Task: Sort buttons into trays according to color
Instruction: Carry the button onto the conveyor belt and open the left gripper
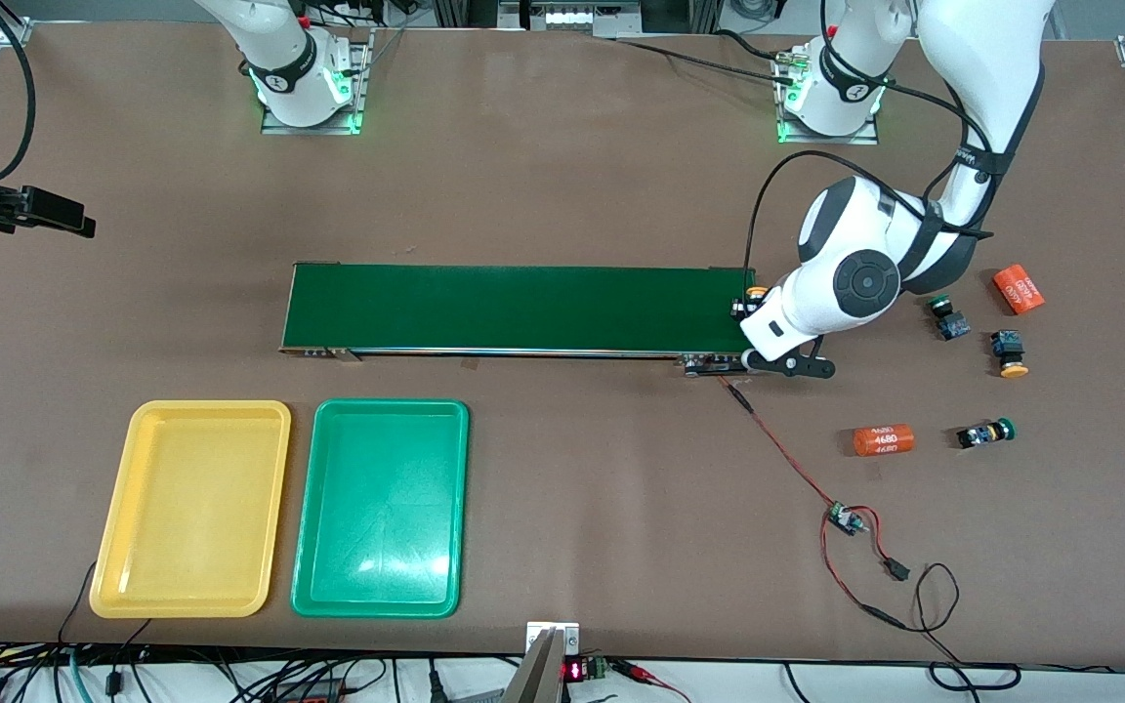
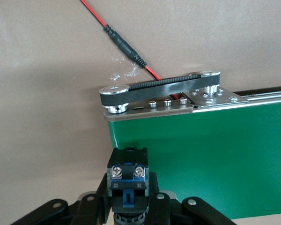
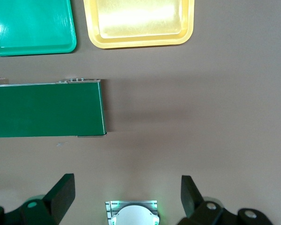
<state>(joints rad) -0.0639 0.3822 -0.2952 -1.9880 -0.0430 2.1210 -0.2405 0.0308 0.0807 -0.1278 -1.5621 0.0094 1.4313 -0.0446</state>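
The left pincer (image 2: 128, 206) hangs over the conveyor belt's (image 1: 514, 308) end toward the left arm, its fingers (image 2: 159, 206) closed on a yellow-capped button (image 1: 754, 293); the left wrist view shows that button's black-and-blue body (image 2: 128, 180) clamped upright between them, above the green belt surface beside the belt's pulley drive (image 2: 161, 89).

On the bench (image 1: 562, 176) toward the left arm's end from this pincer lie the other 3 buttons: a green-capped one (image 1: 947, 316) close by, a second yellow-capped one (image 1: 1009, 352) just past it, and a second green-capped one (image 1: 986, 433) nearer the front camera. 2 orange cylinders marked 4680 sit among them, 1 (image 1: 1019, 289) beside the first pair, 1 (image 1: 884, 440) beside the last button. A red wire (image 1: 787, 454) runs from the belt's drive toward the bench's front edge.

Well apart, toward the right arm's end, the green tray (image 1: 382, 508) and yellow tray (image 1: 193, 508) lie side by side, both holding nothing.

The right pincer (image 3: 126, 197) waits with fingers spread wide, high over the bench near its own base.
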